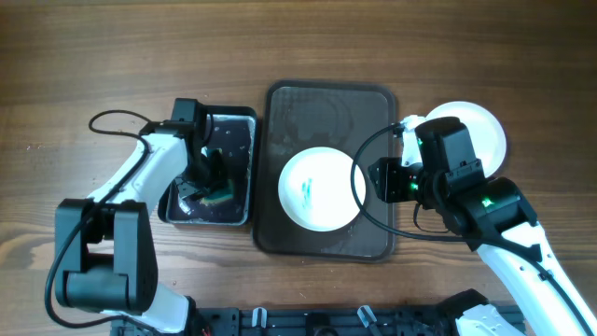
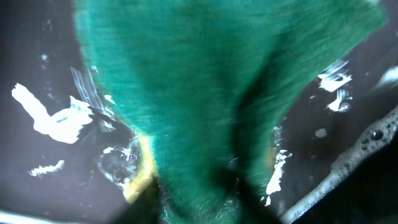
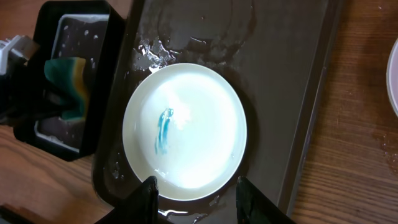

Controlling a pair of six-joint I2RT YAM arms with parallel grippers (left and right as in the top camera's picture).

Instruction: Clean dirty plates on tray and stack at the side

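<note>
Left end effector (image 1: pixel 199 182) pinches the sponge (image 1: pixel 216 194) in the black tray (image 1: pixel 238 131); right end effector (image 1: pixel 368 182) is spread at the dirty plate (image 1: pixel 322 191).
Overhead: left arm bends down into the black tray. Right arm reaches in from lower right. The smeared plate sits on the brown tray (image 1: pixel 298 112), and a second plate (image 1: pixel 480 121) is on the desk (image 1: pixel 93 56), right of the tray. Left wrist: creased green sponge fills the view, yellow layer below, white foam around it. Right wrist: fingers (image 3: pixel 148 196) stand apart at the plate's near rim; teal streak at plate centre, tray wet.

Even, bright light; the plate (image 3: pixel 186 130) glares white, the sponge (image 2: pixel 205 93) smears out of focus.
</note>
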